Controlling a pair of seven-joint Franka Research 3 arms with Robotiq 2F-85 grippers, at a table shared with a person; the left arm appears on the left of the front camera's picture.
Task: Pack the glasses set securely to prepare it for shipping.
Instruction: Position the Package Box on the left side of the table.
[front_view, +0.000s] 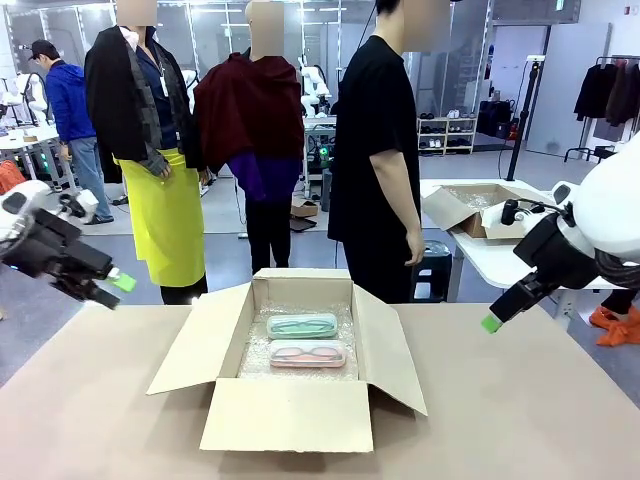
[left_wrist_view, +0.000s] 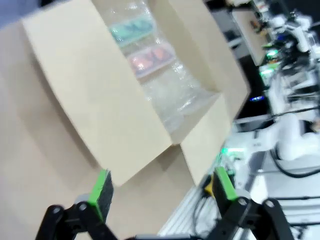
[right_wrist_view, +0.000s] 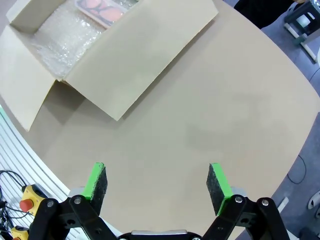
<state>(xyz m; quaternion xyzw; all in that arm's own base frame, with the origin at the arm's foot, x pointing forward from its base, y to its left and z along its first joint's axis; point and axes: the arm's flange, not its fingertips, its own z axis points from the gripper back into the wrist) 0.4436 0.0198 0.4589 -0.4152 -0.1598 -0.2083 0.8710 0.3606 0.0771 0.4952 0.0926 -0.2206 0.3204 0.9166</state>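
The mint case (front_view: 301, 325) and pink case (front_view: 307, 354), judged light, rigid and slippery, are best gripped across the width; left and right jaws are spread apart.

Research lab, grey open floor (front_view: 225, 215), white work table (front_view: 500, 262), storage shelves (front_view: 447, 133), coat rail (front_view: 612, 62), yellow emergency-stop box (right_wrist_view: 27, 194).

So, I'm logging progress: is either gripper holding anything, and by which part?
Nothing held. Left gripper and right gripper are open, empty; mint case and pink case lie in the box.
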